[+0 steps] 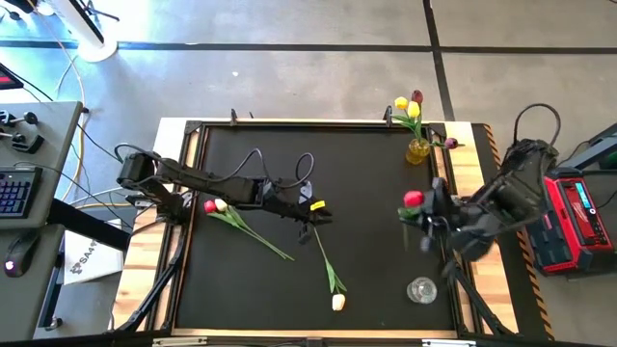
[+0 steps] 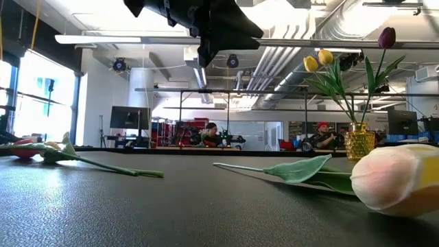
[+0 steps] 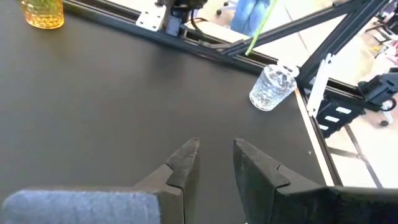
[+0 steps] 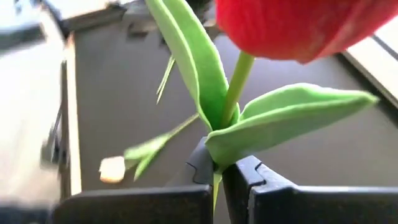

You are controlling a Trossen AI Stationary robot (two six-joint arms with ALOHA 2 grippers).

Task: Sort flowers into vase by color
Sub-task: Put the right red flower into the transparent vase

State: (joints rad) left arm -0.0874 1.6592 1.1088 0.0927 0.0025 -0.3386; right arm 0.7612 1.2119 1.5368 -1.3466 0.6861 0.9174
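Your right tool was clenched on the stem of a red tulip above the black surface, between the amber vase of yellow and maroon blooms and the clear vase. Your left tool hung parted and empty near the cream tulip; another red tulip and a pale one lay nearby. Behind the surface, people sat in a bright workshop.

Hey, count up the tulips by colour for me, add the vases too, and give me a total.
Red artificial tulips: 2, one clamped in the right gripper
Yellow tulips: 2
Dark maroon tulips: 2
Cream-white tulips: 2
Glass vases: 2, one amber, one clear
Total: 10 things, 8 tulips and 2 vases
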